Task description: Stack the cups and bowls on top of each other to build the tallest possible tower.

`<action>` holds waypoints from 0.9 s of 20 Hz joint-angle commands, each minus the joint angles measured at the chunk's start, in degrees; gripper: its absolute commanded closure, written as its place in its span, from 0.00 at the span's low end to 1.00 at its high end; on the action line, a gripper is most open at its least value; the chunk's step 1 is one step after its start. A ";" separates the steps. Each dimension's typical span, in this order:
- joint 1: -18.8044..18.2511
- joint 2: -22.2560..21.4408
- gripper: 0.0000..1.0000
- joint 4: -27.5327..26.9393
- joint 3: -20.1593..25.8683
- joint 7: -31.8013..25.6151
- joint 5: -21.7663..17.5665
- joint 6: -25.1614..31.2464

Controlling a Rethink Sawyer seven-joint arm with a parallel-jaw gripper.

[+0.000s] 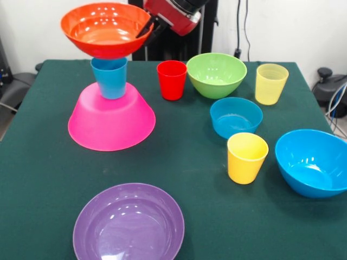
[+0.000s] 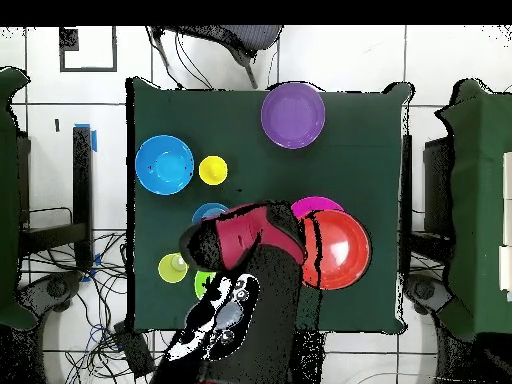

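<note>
The tower [image 1: 111, 86], at ten o'clock on the green table [image 1: 49, 179], stands two pieces high: the upturned pink bowl [image 1: 111, 124] and the blue cup [image 1: 109, 78] on it, with the orange bowl [image 1: 105, 30] still held in the air. Left loose are the purple bowl [image 1: 129, 223] at six o'clock, the larger blue bowl [image 1: 313, 161] at three, the green bowl [image 1: 216, 74] at one, the small blue bowl [image 1: 236, 117], then the red cup [image 1: 172, 79], yellow cup [image 1: 247, 157] and pale yellow cup [image 1: 271, 83]. By my reading, under a third is done. The red arm [image 1: 176, 13] comes down from twelve o'clock; its gripper [image 1: 145, 30] meets the orange bowl's rim, apparently pinching it.
</note>
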 commanded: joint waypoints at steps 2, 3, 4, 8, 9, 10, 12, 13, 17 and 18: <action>-1.84 -0.82 1.00 6.54 6.94 -9.01 -6.01 -6.74; -1.90 -0.96 1.00 6.82 7.10 -8.81 -6.36 -7.00; -2.02 -1.17 1.00 7.04 7.24 -8.69 -6.60 -7.12; -2.63 -2.18 1.00 7.15 8.37 -8.94 -6.56 -6.80; -2.76 -2.41 1.00 7.37 8.54 -8.66 -6.58 -7.30; -3.53 -2.13 1.00 6.21 8.90 -8.81 -6.31 -7.13; -3.70 -2.13 1.00 5.82 9.09 -8.33 -6.23 -7.38; -3.69 -2.12 1.00 5.62 9.10 -7.74 -6.09 -7.63; -3.70 -2.62 1.00 5.35 9.03 -3.84 -5.14 -11.15; -3.93 -2.77 1.00 5.12 9.12 -2.97 -4.71 -12.09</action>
